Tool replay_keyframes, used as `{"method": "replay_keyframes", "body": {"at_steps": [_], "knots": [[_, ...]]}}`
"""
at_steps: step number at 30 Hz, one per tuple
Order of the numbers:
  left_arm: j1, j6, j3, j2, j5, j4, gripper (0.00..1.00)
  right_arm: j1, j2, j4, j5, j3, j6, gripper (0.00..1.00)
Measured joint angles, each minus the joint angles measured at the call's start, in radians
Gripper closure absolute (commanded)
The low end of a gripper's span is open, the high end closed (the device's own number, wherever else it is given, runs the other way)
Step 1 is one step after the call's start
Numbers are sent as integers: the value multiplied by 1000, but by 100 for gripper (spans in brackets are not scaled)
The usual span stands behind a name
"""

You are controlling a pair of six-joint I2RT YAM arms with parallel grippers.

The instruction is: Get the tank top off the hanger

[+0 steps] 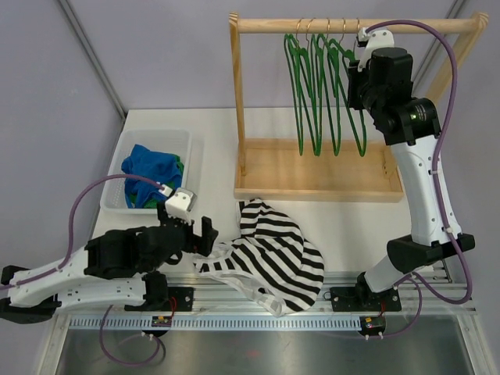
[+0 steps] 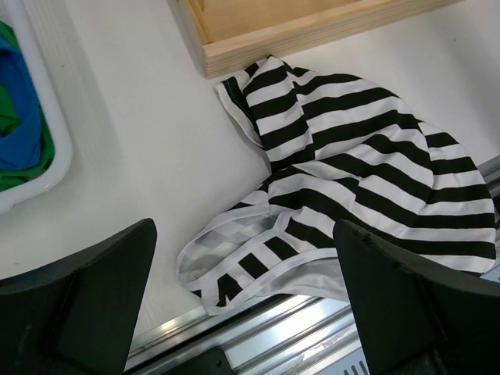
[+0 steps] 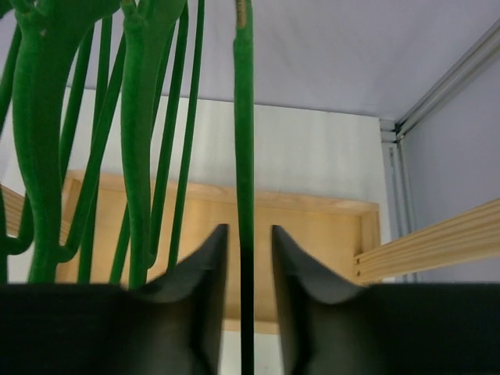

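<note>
The black-and-white striped tank top [image 1: 273, 254] lies crumpled on the white table [image 1: 220, 172], lower centre of the overhead frame, just below the wooden rack's tray [image 1: 312, 168] and clear of every hanger. The garment itself looks to be off, and what remains is a clean let-go. At the upper right of that frame the right gripper [image 3: 248, 234] sits by the wooden rail [image 1: 351, 25], with a thin green plastic hanger [image 3: 244, 117] running up between its fingers. The wrist view shows a sliver of background on each side of the rod, so the jaws are slightly parted and not pinching it. To finish well, spread them wider first, then back straight off along the line of the fingers — any sideways drift could swing the hanger into the other green hangers [image 3: 47, 156] at the left, or lift its hook off the rail. The left gripper [image 2: 244, 226] hangs fully spread, holding nothing, over the top's near hem at the bottom of its view — it need not touch the fabric.
</note>
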Motion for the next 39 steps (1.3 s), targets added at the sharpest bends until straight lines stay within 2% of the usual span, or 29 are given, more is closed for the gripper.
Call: {"method": "replay_keyframes", "body": {"at_steps": [1,2,5,9,14,19,23,25,26,27,28,29,30,34,39], "knots": [[0,-1,0,33,5,22,1,0,-5,-1,2,-1,3,50],[0,-2,0,65,10,42,1,0,-12,-2,2,-1,10,32],[0,-10,2,188,39,119,1,0,-50,-8,16,-9,24,1],[0,-19,2,383,105,254,1,-1,-175,-18,93,-76,62,0],[10,-27,3,621,206,412,1,-3,-428,-20,162,-248,124,0],[35,-39,-1,811,288,512,1,-3,-677,-22,105,-409,163,0],[48,-55,-10,930,336,577,2,-5,-772,-21,-8,-494,183,1],[50,-65,-11,993,352,611,25,-5,-797,-16,-78,-546,192,1],[51,-71,-14,1027,360,630,40,-5,-804,-11,-106,-568,196,1],[51,-66,-14,1054,344,637,58,-5,-813,-8,-137,-591,200,1],[51,-68,-13,1055,344,649,88,-6,-819,-6,-169,-608,202,1],[52,-75,-13,1055,354,660,97,-6,-824,-5,-197,-618,203,1],[53,-82,-15,1055,353,667,100,-6,-827,-2,-220,-623,206,1],[53,-108,-31,1006,322,618,100,-6,-844,24,-268,-626,209,1],[90,-129,-20,779,203,410,100,-6,-869,45,-287,-649,210,0]]}}
